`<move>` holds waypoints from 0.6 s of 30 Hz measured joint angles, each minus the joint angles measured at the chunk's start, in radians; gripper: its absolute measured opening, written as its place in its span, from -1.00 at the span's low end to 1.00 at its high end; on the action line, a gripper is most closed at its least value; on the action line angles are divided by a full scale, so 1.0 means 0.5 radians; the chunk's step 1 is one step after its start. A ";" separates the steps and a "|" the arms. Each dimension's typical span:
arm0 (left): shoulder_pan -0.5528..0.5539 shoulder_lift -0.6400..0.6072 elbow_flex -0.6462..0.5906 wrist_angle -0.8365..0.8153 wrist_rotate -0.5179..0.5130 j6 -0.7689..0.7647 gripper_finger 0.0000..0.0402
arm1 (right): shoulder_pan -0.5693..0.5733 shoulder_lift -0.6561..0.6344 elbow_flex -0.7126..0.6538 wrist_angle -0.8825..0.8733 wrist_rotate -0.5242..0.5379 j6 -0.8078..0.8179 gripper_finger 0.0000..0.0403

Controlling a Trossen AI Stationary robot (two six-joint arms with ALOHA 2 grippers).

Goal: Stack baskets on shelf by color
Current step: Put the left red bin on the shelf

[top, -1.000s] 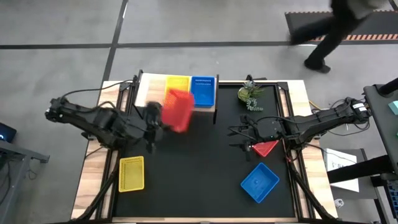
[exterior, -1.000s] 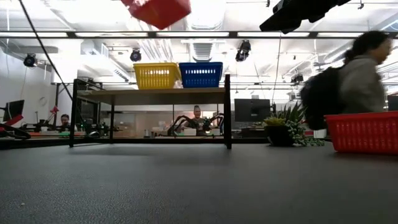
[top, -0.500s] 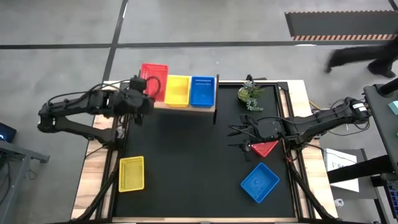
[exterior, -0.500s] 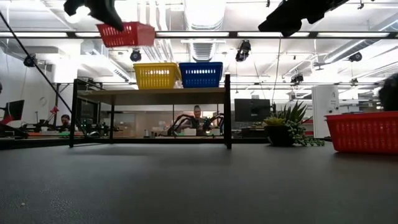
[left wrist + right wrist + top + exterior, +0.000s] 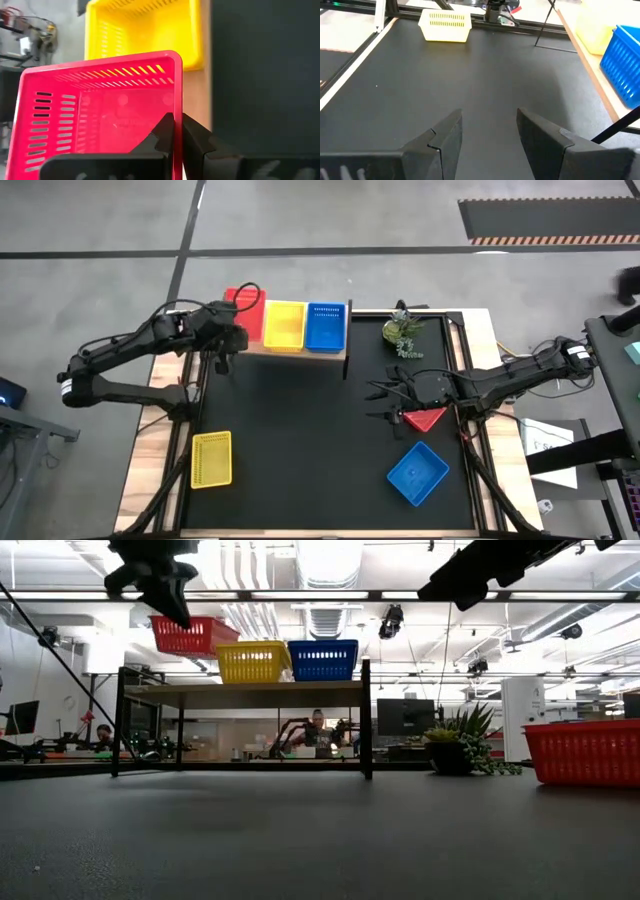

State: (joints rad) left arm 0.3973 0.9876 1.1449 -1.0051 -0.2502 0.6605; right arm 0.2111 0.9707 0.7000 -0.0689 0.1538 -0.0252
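My left gripper [image 5: 232,332] is shut on a red basket [image 5: 246,308], held just above the left end of the pale-wood shelf [image 5: 240,692]. A yellow basket [image 5: 284,325] and a blue basket [image 5: 326,326] stand side by side on the shelf. My right gripper [image 5: 487,120] is open and hovers over the right half of the table [image 5: 300,420], touching nothing. A second red basket [image 5: 427,419] lies right beside it, below its arm. My left gripper pinches the red basket's near short wall [image 5: 176,107], one finger [image 5: 162,132] inside the basket and one [image 5: 195,137] outside. The fingers come from the table's near-left side. The basket is lifted clear of the shelf and tilts slightly [image 5: 193,636], next to the yellow one.
A yellow basket [image 5: 211,458] lies at the table's near left and a blue one [image 5: 417,472] at its near right. A small green potted plant [image 5: 403,330] stands right of the shelf. The middle of the black tabletop is bare.
My left gripper has carried the red basket from above the table in front of the shelf toward the far left, to over the shelf's left end, then down. The basket has turned from steeply tipped to nearly level. A person behind the table has walked off to the right.
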 joint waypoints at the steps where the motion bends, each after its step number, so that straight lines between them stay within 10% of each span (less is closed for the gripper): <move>1: 0.012 0.006 -0.015 0.005 0.005 -0.012 -1.00 | 0.000 0.000 -0.001 0.000 0.000 0.000 -0.12; 18: 0.070 0.174 -0.132 0.062 0.011 -0.052 -1.00 | 0.000 0.000 -0.002 0.000 0.000 0.013 -0.12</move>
State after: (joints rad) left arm 0.4324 1.0743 1.0790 -0.9739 -0.2445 0.6346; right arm 0.2111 0.9707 0.6991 -0.0689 0.1535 -0.0185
